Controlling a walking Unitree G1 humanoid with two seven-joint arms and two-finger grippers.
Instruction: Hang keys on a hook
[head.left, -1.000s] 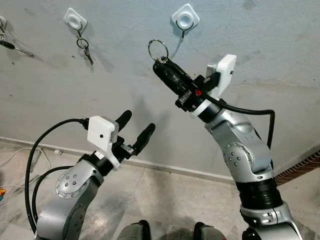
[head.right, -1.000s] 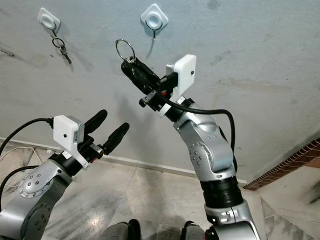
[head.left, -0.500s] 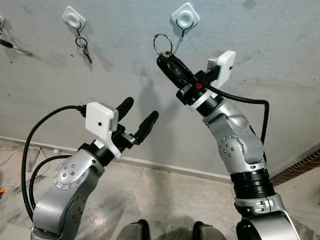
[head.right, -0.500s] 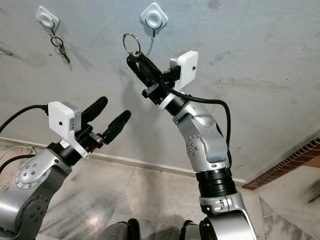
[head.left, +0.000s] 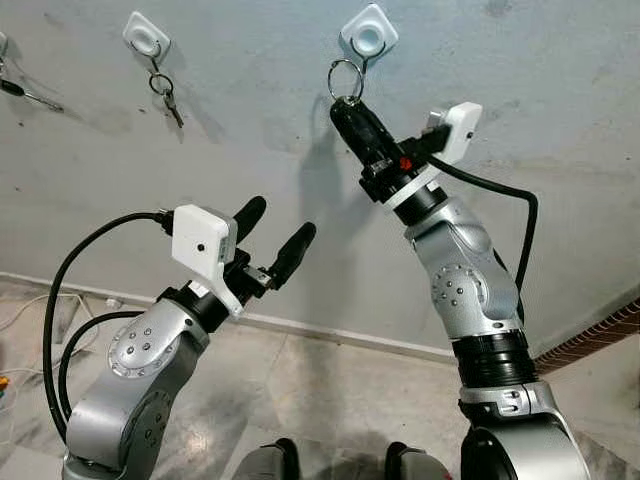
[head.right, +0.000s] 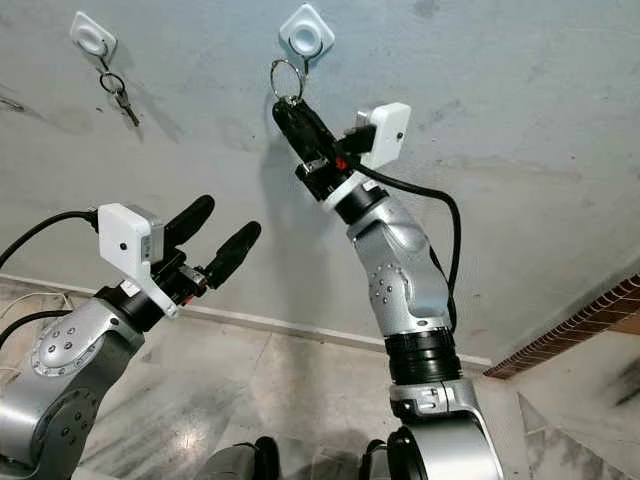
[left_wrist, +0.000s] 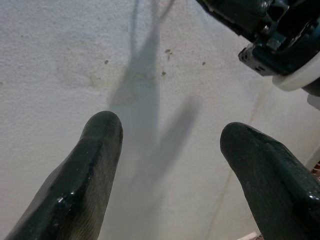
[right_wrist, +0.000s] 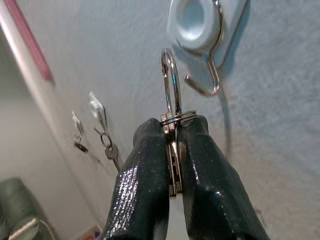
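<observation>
Reaching toward the top centre of the left eye frame, the right gripper (head.left: 346, 104) is held high against the grey wall (head.left: 560, 110), its two black fingers pinched tight on the keys (right_wrist: 172, 165) so that the key ring (head.left: 345, 79) stands clear above the fingertips. The ring is presented this way, free and upright, presumably so that its open loop can be passed over the metal hook (right_wrist: 210, 75) beneath the white wall mount (head.left: 368, 33). In the right wrist view the ring sits just beside the hook's curved tip, not yet threaded onto it, so the hanging is judged close but unfinished. At the upper left of the left eye frame another white mount (head.left: 146, 36) already carries a hanging bunch of keys (head.left: 167, 90), which suggests why the empty hook at top centre is chosen. The left gripper (head.left: 274, 236) is kept lower, at centre left of the frame, its fingers spread apart and holding nothing, probably parked out of the working arm's way.
</observation>
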